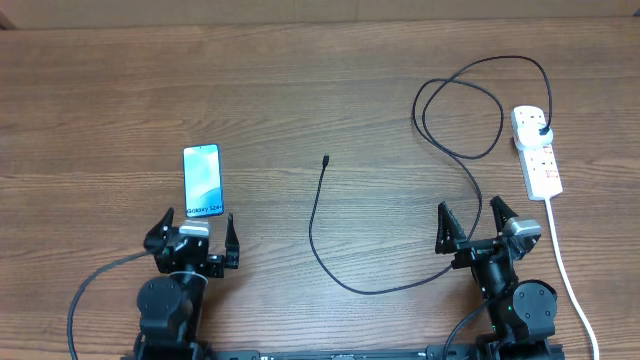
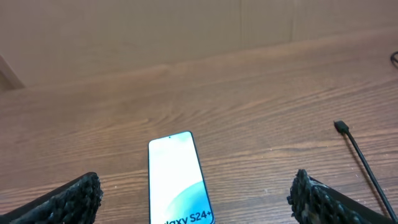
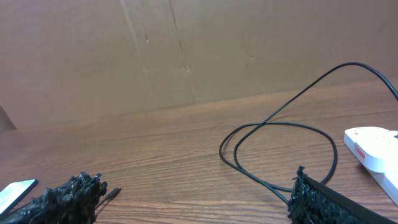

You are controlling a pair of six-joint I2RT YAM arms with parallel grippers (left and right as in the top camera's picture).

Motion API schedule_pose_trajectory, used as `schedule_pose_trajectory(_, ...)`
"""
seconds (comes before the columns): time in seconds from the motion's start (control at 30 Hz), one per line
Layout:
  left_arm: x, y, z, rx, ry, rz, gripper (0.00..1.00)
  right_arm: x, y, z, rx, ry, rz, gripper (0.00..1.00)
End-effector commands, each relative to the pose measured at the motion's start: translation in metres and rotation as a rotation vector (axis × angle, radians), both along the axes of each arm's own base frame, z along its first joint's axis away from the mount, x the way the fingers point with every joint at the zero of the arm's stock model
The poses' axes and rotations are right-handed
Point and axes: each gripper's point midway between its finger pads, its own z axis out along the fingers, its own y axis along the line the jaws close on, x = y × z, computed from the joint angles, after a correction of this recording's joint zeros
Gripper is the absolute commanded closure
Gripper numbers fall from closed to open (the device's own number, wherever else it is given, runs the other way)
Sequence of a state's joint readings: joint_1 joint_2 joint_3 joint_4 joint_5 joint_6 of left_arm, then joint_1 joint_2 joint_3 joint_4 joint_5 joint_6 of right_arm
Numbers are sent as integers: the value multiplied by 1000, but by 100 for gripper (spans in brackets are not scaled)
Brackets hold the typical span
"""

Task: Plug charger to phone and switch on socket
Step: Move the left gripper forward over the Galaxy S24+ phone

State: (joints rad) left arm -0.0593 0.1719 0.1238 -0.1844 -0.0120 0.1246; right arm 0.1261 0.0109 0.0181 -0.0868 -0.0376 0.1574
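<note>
Overhead view: the task is judged to be hardly begun. The slim phone [image 1: 202, 181] with the light blue lit screen is laid flat on the brown wooden table [image 1: 330, 70], on the left side, just in front of the left gripper [image 1: 197, 236]. The long thin black charger cable [image 1: 314, 235] is spread in loops across the middle and right. Its small plug tip [image 1: 326, 159] is seen lying well apart from the phone, so nothing is plugged in there yet. Its black plug [image 1: 541, 131] looks already pushed into the small white power strip [image 1: 538, 155] at the far right. Whether the switch is on cannot be told. The left gripper and the right gripper [image 1: 471, 224] are both spread wide, and nothing is gripped. The plug tip has yet to be picked up and the switch pressed.
</note>
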Motion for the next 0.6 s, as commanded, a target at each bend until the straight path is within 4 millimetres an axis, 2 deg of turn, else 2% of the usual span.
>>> schedule_pose_trajectory(0.0, 8, -4, 26, -31, 19, -11, 0, 0, 2, -2, 6, -2, 6, 0)
schedule_pose_trajectory(0.3, 43, -20, 51, -100, 239, -64, 0, 0, 2, -2, 6, -2, 6, 0)
schedule_pose_trajectory(0.57, 78, -31, 86, -154, 499, -75, 0, 0, 2, -2, 6, -2, 6, 0)
